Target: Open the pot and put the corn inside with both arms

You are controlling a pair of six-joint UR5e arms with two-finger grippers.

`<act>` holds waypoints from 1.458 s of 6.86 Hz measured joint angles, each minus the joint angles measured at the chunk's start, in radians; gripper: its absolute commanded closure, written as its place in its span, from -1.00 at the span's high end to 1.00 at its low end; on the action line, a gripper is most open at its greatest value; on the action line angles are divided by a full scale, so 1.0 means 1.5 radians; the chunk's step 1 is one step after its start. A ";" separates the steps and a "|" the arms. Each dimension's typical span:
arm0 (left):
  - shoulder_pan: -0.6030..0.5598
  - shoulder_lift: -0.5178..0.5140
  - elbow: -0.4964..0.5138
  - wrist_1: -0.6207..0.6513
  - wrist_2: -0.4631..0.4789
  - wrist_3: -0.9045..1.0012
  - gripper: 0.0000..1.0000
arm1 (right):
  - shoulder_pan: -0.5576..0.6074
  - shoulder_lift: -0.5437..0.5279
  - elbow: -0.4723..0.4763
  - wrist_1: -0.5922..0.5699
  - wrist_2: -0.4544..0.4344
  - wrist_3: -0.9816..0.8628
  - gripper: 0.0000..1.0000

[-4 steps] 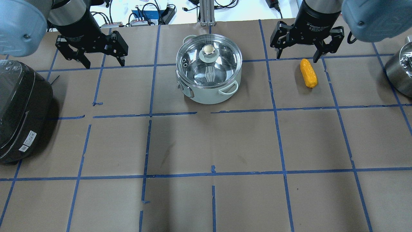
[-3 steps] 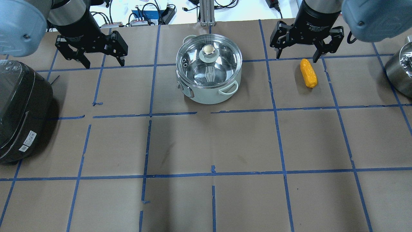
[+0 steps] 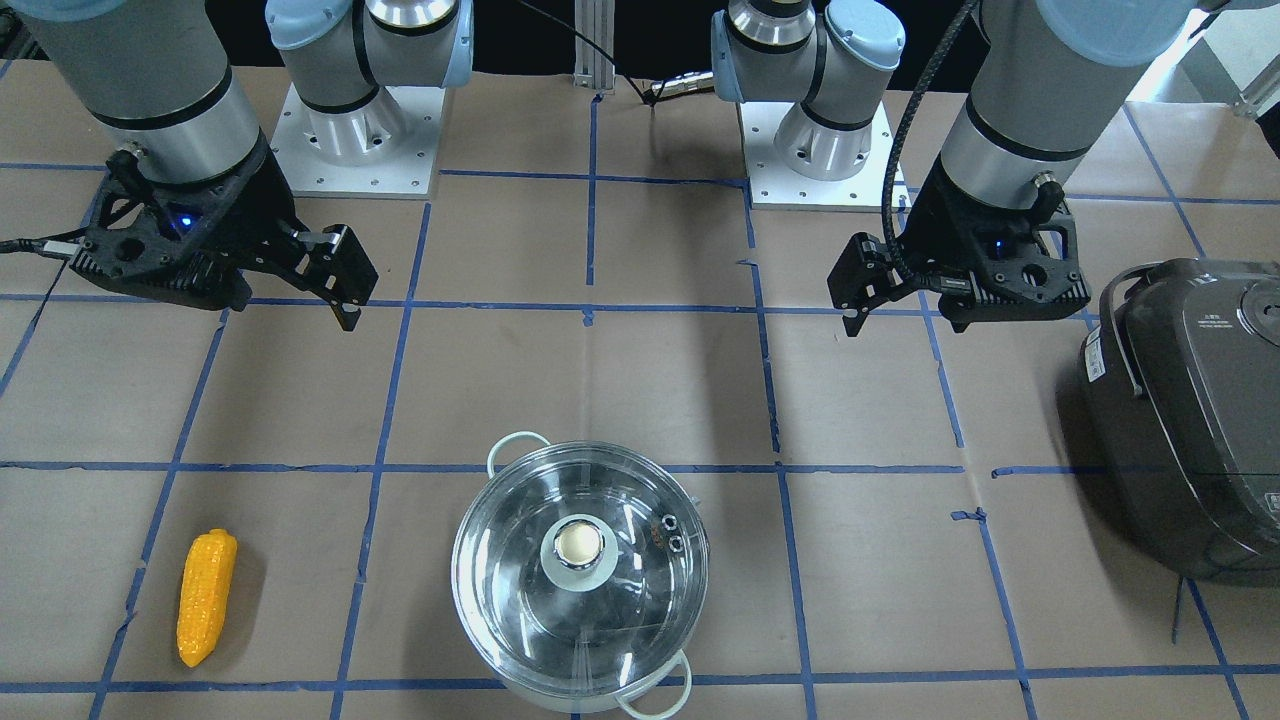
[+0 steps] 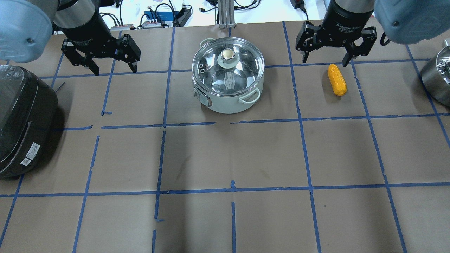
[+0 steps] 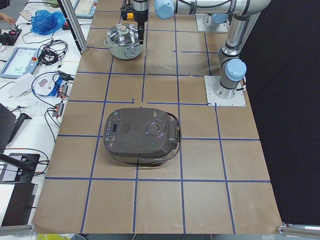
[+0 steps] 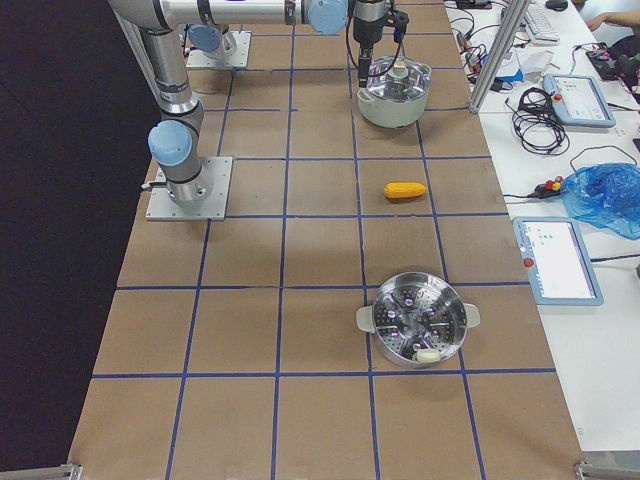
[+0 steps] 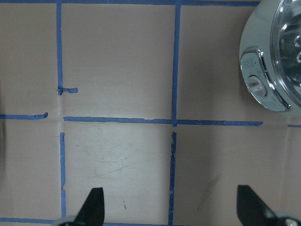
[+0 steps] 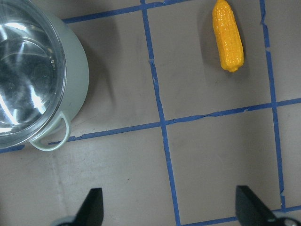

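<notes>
pot sits on the table about midway between our arms, glass lid on, knob clear on top

corn lies flat on the paper, well apart from the pot on the right arm's side, untouched

right gripper hangs above the table, back toward the robot from the pot and near the corn, fingers spread wide, nothing in them

left gripper hovers on the pot's other side, well apart from it, also spread and empty

rice cooker is farther out from the pot on that left side, steel steamer is out past the corn

we read this as the very start: approach phase, nothing grasped, lid not yet off

next, as we see it, the left gripper goes over the pot, centres on the knob, drops, pinches and lifts straight up. The right gripper comes down across the corn's short axis and grips. The knob looks small and smooth, so alignment matters, and the lid has to clear the rim before the corn goes in
</notes>
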State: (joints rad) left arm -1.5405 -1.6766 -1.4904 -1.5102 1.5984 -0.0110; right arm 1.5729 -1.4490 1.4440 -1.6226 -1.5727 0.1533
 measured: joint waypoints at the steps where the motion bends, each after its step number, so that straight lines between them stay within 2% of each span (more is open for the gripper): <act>1: -0.002 -0.006 0.006 0.000 0.003 -0.001 1.00 | -0.017 0.026 -0.036 0.010 0.000 -0.019 1.00; 3: -0.029 -0.043 0.054 -0.003 -0.005 -0.018 1.00 | -0.068 0.116 -0.087 0.019 -0.006 -0.080 0.99; 4: -0.059 -0.086 0.089 0.003 -0.021 -0.044 1.00 | -0.101 0.161 -0.081 -0.011 -0.005 -0.122 0.99; 6: -0.122 -0.188 0.187 0.023 -0.059 -0.087 1.00 | -0.132 0.261 -0.048 -0.151 -0.003 -0.183 0.93; 8: -0.171 -0.263 0.246 0.051 -0.068 -0.146 1.00 | -0.142 0.314 0.008 -0.277 -0.003 -0.219 0.80; 9: -0.189 -0.299 0.254 0.095 -0.069 -0.177 1.00 | -0.144 0.327 0.035 -0.324 -0.003 -0.224 0.55; 10: -0.200 -0.334 0.262 0.135 -0.069 -0.203 1.00 | -0.144 0.333 0.055 -0.350 -0.004 -0.225 -0.08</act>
State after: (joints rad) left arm -1.8406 -2.1769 -1.0969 -1.3076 1.4946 -0.3162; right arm 1.3566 -0.9494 1.5261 -2.1474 -1.5790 -0.1849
